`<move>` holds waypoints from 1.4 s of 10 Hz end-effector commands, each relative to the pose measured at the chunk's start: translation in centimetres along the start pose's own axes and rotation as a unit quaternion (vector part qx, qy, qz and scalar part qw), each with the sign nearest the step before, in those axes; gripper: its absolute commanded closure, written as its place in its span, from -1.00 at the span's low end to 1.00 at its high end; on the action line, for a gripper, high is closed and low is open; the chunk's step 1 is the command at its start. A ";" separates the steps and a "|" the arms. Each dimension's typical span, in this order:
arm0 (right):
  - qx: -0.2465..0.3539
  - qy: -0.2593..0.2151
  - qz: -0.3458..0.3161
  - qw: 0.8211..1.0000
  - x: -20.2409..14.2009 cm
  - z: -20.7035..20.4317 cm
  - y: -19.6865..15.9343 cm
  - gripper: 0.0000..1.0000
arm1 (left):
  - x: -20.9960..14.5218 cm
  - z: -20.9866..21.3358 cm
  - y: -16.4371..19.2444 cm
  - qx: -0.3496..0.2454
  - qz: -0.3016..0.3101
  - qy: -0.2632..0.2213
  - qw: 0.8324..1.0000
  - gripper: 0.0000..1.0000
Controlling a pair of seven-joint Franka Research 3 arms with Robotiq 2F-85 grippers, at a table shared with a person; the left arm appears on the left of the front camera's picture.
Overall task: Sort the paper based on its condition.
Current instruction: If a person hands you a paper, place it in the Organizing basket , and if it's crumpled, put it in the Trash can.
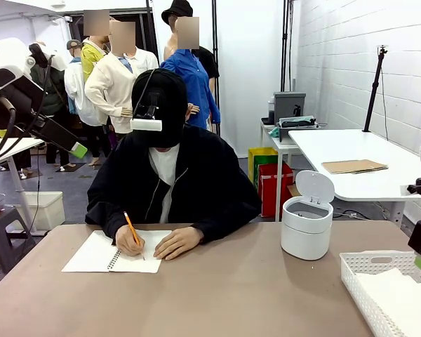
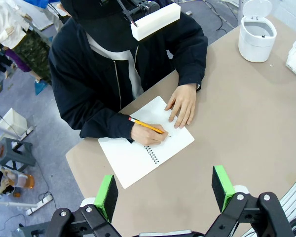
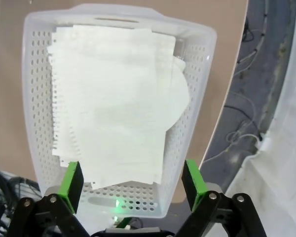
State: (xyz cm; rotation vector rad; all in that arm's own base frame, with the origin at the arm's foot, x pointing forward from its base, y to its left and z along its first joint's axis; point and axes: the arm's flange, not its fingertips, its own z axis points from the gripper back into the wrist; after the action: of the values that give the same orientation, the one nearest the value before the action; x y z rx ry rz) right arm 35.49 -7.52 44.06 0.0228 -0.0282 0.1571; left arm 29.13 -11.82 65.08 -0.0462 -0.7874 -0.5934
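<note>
Several loose white sheets of paper [image 3: 113, 103] lie flat in a white perforated basket [image 3: 37, 98]; the top sheet has a ragged torn-hole edge. My right gripper [image 3: 132, 180] hovers open just above the basket's near end, with nothing between its green pads. The basket [image 1: 368, 270] stands at the table's front right corner with the paper [image 1: 407, 298] inside. My left gripper [image 2: 164, 192] is open and empty, held high over the table's left side. Below it, a person writes with a pencil [image 2: 147, 126] in an open spiral notebook [image 2: 138, 155].
A round white bin [image 1: 306, 225] with its lid up stands on the table right of the person. The person's hands [image 1: 175, 242] rest on the notebook [image 1: 91, 254] at the far left. Bare brown tabletop [image 1: 231, 295] lies between notebook and basket.
</note>
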 end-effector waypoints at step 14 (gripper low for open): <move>0.120 -0.030 0.215 0.969 -0.7 5.8 7.9 -1.00 | 0.0 0.0 0.0 0.000 0.001 -0.001 1.000 -1.00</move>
State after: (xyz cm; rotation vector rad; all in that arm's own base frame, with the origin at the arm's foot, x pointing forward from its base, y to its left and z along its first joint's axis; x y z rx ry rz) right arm 33.22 -0.89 49.01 0.2051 -0.0968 0.4993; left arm 29.13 -11.83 65.08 -0.0461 -0.7873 -0.5937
